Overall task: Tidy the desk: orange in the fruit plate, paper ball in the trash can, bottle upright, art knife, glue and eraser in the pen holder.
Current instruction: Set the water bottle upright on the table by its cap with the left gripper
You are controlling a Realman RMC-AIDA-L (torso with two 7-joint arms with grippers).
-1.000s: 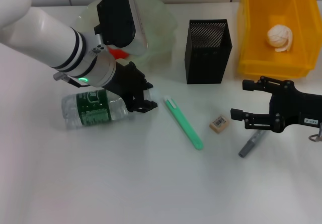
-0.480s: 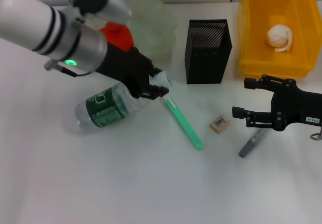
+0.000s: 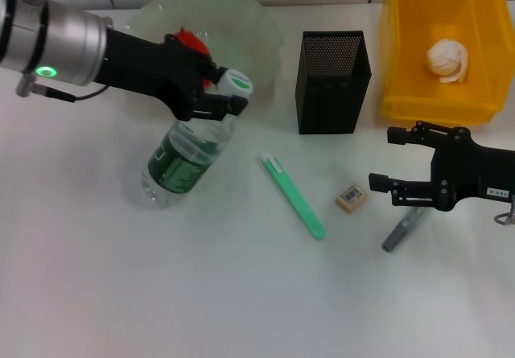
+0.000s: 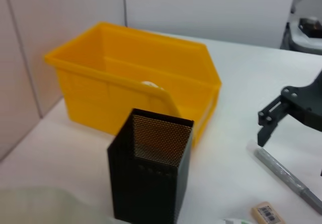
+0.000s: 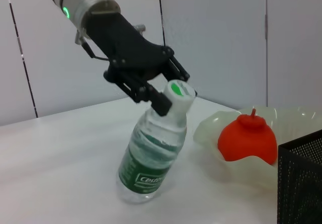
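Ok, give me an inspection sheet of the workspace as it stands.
Surface: white table.
Job's things: bottle tilted, base on table; orange in fruit plate; paper ball in trash can; eraser, green art knife, grey glue stick lying on table; pen holder upright.
Clutter: nothing seen.
Grippers: left gripper shut on bottle neck; right gripper open, over the glue stick.
Cables: black cable at left arm's wrist.
Surroundings: pale wall panels.
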